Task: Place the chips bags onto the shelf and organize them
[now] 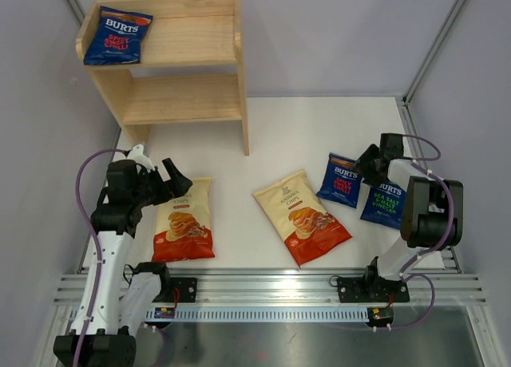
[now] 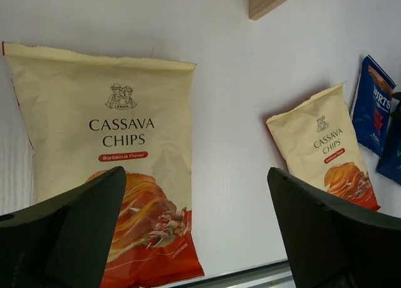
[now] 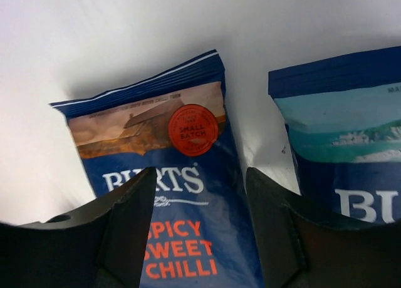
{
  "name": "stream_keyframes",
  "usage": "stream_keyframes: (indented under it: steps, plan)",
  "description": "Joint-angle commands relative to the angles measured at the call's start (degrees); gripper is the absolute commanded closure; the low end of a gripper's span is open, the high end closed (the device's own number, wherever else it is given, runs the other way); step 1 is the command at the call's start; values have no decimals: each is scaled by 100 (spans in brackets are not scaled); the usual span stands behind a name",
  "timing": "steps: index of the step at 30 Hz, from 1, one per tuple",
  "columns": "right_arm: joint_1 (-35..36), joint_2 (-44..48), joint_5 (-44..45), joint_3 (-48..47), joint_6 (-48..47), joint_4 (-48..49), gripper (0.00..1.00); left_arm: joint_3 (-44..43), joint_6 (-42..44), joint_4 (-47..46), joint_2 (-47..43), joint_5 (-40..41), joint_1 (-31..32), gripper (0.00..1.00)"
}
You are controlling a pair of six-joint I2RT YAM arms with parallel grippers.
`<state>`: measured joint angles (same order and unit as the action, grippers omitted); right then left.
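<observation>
The right gripper (image 3: 200, 173) has its two black fingers parted astride the glossy dark blue Spicy Sweet Chilli bag (image 3: 188, 138), low right in the overhead view, with nothing pinched that I can see; just beside it lies the green-topped blue bag (image 3: 351, 144). The left gripper (image 2: 197, 175) gapes wide above the larger cream bag with the red-orange bottom (image 2: 119, 125), its twin (image 1: 302, 215) lying mid-frame. One blue bag (image 1: 118, 36) already lies on the top tier of the pale wooden shelf (image 1: 192, 100), upper left. These look light, puffy, slippery and crushable; I'd pinch the crimped top seam, gently
</observation>
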<state>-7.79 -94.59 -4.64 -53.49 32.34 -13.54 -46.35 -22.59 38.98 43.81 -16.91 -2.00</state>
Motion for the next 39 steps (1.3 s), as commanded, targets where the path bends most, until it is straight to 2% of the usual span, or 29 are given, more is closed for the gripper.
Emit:
stream_keyframes:
  steps: [1, 6, 9, 10, 14, 19, 20, 22, 26, 29, 30, 33, 34, 36, 37, 39]
  plan:
    - [-12, -227, -99, 111, 79, 369, 34, -85, 369, -373, -224, -49, 147, 1]
    - [-12, -218, -28, 374, 80, 484, 41, -76, 387, -294, -294, -5, 165, 1]
    - [-12, -218, -63, 497, 97, 580, 53, -76, 387, -277, -347, 47, 156, 1]
    - [-12, -209, -80, 507, 89, 581, 63, -76, 387, -294, -373, 38, 165, 1]
    - [-12, -17, -177, 638, 132, 660, 79, -50, 369, -286, -452, 82, 165, 1]
    - [-12, 414, -388, 788, 431, 878, 90, -23, 317, -356, -418, -14, 165, 1]
    - [-12, 563, -475, 831, 492, 940, 100, -15, 290, -382, -400, -41, 165, 1]
    - [-12, 713, -633, 884, 729, 1150, 100, -15, 185, -400, -339, -6, 165, 1]
    - [58, 1038, -915, 858, 1186, 1292, 100, 38, -219, -698, -102, 38, 691, 1]
    - [199, 1310, -881, 832, 1599, 1529, 100, 126, -658, -1304, 65, 292, 1516, 1]
    - [286, 1372, -845, 823, 1809, 1573, 100, 143, -816, -1479, 197, 389, 1997, 1]
    - [427, 1644, -644, 841, 2240, 1688, 100, 327, -1141, -2471, 399, 373, 2754, 1]
    - [471, 1715, -591, 832, 2338, 1714, 100, 415, -1238, -3162, 435, 190, 2897, 1]
    - [664, 1934, -424, 832, 2653, 1749, 100, 740, -1615, -3842, 496, 153, 3221, 1]
    - [743, 2013, -354, 849, 2759, 1810, 100, 854, -1730, -4481, 584, 179, 3310, 1]
    - [979, 2216, -116, 850, 3066, 1837, 100, 1075, -2072, -4907, 698, 292, 3477, 1]
